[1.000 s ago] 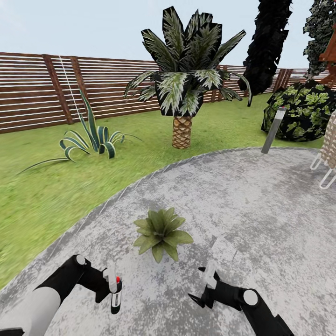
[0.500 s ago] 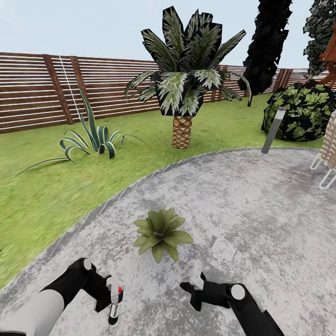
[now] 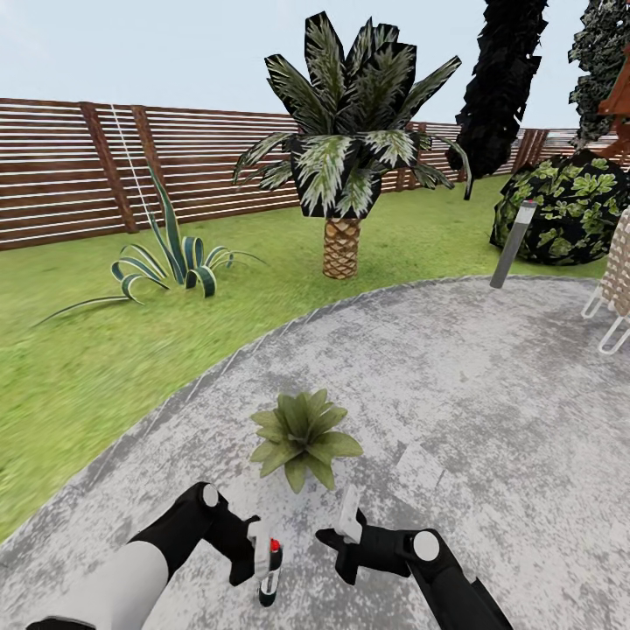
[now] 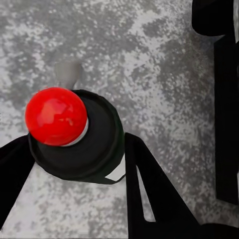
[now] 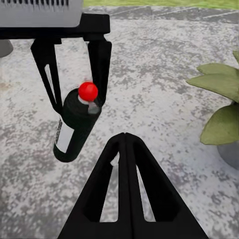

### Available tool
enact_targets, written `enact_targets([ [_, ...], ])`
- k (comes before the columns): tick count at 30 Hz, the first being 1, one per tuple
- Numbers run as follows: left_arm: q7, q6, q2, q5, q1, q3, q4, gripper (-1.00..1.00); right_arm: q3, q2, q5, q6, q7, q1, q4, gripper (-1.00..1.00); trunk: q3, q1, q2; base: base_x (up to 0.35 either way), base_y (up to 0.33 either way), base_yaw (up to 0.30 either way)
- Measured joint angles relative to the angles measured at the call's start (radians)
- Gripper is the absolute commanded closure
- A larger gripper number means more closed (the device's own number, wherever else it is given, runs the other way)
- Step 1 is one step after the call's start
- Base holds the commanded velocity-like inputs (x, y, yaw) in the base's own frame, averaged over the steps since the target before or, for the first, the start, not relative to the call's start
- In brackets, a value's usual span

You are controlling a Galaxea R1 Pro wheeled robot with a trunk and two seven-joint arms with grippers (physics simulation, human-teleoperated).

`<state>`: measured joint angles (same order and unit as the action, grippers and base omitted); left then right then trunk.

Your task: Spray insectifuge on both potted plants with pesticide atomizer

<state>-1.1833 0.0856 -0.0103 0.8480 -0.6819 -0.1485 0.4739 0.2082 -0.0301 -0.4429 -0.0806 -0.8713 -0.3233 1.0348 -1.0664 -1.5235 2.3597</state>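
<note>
My left gripper (image 3: 265, 560) is shut on the pesticide atomizer (image 3: 268, 579), a dark bottle with a red knob on top and a pale label, held a little above the paved patio (image 3: 455, 385). From the left wrist view I look down on the atomizer (image 4: 89, 144) between the two black fingers (image 4: 144, 184). The right wrist view shows the atomizer (image 5: 74, 127) tilted in the left gripper (image 5: 78, 99). My right gripper (image 3: 337, 547) hangs just right of it, its fingertips (image 5: 124, 139) pressed together on nothing. One potted plant (image 3: 302, 435) stands on the patio just beyond both grippers, and its leaves (image 5: 221, 114) show close by.
A palm tree (image 3: 341, 175) and a striped agave (image 3: 171, 254) grow on the lawn (image 3: 79, 367) before the slat fence (image 3: 70, 166). A grey bollard lamp (image 3: 512, 245), a dark bush (image 3: 560, 210) and a wicker chair (image 3: 612, 289) stand at the right.
The left gripper has carried the atomizer to the right and slightly nearer. The right gripper has moved left towards it. The camera and the plant have not moved.
</note>
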Motion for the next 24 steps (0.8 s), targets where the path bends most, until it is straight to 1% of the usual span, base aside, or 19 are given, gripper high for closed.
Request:
enact_targets([
  [5,-0.014,0.022,-0.004,-0.008,-0.002,0.002,-0.001,1.00,0.000,0.001,-0.001,-0.001,0.000,0.000,-0.001,1.00,0.000,0.000,0.000,0.000,0.000,0.000],
  [8,-0.063,0.045,-0.006,-0.016,-0.006,0.006,0.000,1.00,-0.001,0.001,-0.001,-0.001,0.001,0.000,-0.003,1.00,0.000,0.000,0.000,0.000,0.000,0.000],
  [11,-0.080,0.053,-0.007,-0.058,-0.009,0.007,0.002,1.00,-0.001,0.001,-0.001,-0.001,0.001,0.000,-0.003,1.00,0.000,0.000,0.000,0.000,0.000,0.000],
  [12,-0.083,0.056,-0.007,-0.077,-0.009,0.007,0.002,1.00,-0.001,0.001,-0.001,-0.001,0.001,0.000,-0.003,1.00,0.000,0.000,0.000,0.000,0.000,0.000],
  [14,-0.085,0.058,-0.008,-0.099,-0.010,0.007,0.002,1.00,-0.001,0.001,-0.001,-0.001,0.001,0.000,-0.003,1.00,0.000,0.000,0.000,0.000,0.000,0.000],
  [17,-0.085,0.071,-0.021,-0.107,-0.010,0.009,0.002,1.00,-0.001,0.001,-0.001,-0.001,0.001,0.000,-0.003,1.00,0.000,0.000,0.000,0.000,0.000,0.000],
  [20,-0.081,0.081,-0.043,-0.108,-0.009,0.011,0.001,1.00,-0.001,0.001,-0.001,-0.001,0.001,0.000,-0.002,1.00,0.000,0.000,0.000,0.000,0.000,0.000],
  [22,-0.076,0.082,-0.050,-0.110,-0.009,0.011,0.001,1.00,-0.001,0.001,-0.001,-0.001,0.001,0.000,-0.001,1.00,0.000,0.000,0.000,0.000,0.000,0.000],
  [24,-0.074,0.083,-0.055,-0.124,-0.008,0.012,0.001,1.00,-0.001,0.001,-0.001,-0.001,0.001,0.000,0.000,1.00,0.000,0.000,0.000,0.000,0.000,0.000],
])
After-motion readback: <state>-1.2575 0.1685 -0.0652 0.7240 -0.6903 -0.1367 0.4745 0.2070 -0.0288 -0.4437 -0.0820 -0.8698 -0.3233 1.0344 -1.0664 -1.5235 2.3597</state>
